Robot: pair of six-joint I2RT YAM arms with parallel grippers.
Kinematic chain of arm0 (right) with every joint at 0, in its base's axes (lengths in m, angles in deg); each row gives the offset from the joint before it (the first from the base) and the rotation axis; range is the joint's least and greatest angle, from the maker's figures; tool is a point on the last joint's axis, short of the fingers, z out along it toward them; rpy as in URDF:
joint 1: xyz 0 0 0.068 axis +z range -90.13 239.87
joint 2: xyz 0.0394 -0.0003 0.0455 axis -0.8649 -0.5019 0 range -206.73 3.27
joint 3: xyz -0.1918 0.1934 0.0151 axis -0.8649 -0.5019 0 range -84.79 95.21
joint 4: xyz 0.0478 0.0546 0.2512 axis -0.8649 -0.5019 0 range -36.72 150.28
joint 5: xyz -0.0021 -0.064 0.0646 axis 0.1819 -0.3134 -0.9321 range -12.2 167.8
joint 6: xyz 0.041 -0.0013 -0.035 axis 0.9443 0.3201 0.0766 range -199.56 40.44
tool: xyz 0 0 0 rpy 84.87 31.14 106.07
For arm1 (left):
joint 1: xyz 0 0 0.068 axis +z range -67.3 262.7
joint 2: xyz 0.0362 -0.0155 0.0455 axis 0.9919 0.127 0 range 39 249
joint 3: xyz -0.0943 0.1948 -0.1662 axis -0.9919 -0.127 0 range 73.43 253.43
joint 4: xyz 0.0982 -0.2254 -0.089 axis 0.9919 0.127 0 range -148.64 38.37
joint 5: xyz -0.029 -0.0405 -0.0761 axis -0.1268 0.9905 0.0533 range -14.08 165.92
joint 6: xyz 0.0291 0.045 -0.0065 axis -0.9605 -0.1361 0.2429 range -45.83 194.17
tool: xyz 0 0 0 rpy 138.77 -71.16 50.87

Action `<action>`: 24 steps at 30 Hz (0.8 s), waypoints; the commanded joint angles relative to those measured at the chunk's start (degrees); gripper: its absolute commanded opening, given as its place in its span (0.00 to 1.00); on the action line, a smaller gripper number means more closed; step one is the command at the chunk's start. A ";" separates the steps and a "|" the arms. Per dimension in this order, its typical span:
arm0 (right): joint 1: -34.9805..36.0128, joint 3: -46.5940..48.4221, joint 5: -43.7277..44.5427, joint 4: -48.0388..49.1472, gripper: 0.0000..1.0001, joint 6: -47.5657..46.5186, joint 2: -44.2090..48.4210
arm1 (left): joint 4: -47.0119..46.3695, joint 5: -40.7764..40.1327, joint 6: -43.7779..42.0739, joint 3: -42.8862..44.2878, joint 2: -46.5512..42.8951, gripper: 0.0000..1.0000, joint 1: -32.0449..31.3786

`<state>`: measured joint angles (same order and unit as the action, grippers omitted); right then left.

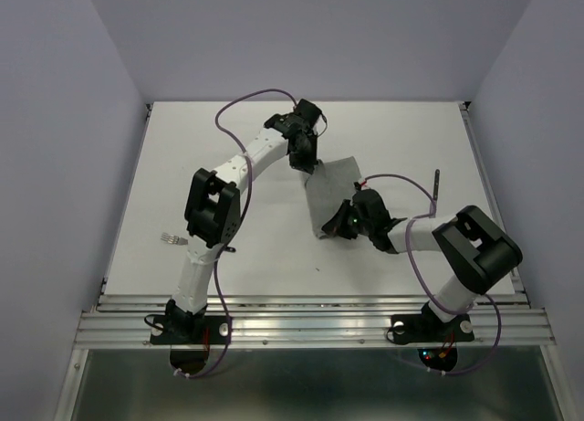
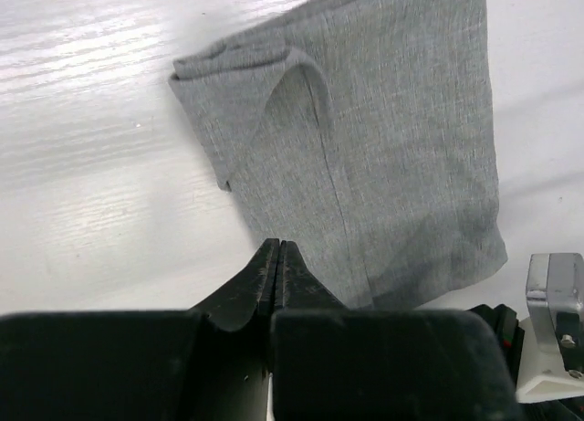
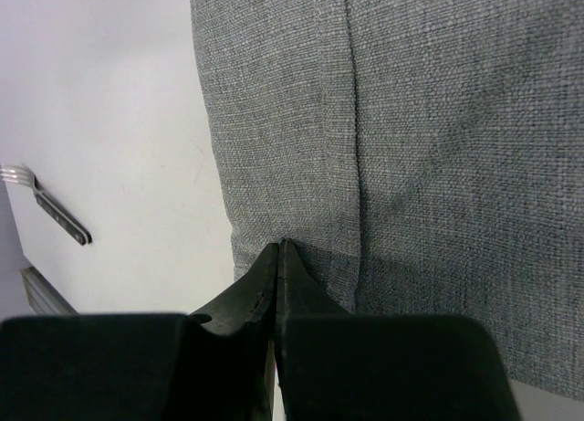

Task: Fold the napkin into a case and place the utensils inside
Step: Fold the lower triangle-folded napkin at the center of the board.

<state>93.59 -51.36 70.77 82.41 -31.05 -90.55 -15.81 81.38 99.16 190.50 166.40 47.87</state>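
Left gripper [image 2: 277,249] of mine is clenched, its tips meeting in the air well above the napkin [image 1: 334,185]. My right gripper [image 3: 277,247] is clenched too, down at the opposite end. I cannot tell whether the right one has cloth pinched between its tips.

The napkin lies folded into a grey oblong a little right of the bench's middle, with a fold line running its length and one layer puffed up near a corner. At its 9 o'clock, well apart and near my left arm, lies a fork [image 1: 171,238]. At its 3 o'clock a dark-handled utensil [image 1: 436,187] lies towards the bench's right side.

The bench [image 1: 411,133] is white with a faint grain, and a metal rail [image 1: 310,316] runs along its near edge. Pale lilac walls [image 1: 55,120] close it in on three sides.

My left arm rises from its base, bends at the elbow and reaches above the napkin's 11 o'clock corner, wrist tipped down. My right arm has its elbow out at 4 o'clock and its forearm folded back, so the gripper meets the napkin's 6 o'clock end.
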 commanded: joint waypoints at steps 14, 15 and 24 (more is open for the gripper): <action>0.12 -4.78 -3.17 -12.11 0.01 0.09 6.46 | 1.12 -3.70 -1.53 1.32 -0.04 0.00 0.82; 0.12 -4.69 -3.26 -11.94 0.01 0.18 6.37 | 0.59 -3.17 -1.70 1.14 0.05 0.00 0.82; 0.12 -4.51 -2.90 -12.46 0.01 0.18 6.81 | 0.77 0.08 -2.14 5.79 5.14 0.00 0.82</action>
<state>93.61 -55.65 67.21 75.72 -29.82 -83.71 -15.26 79.47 98.40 192.64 170.85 48.68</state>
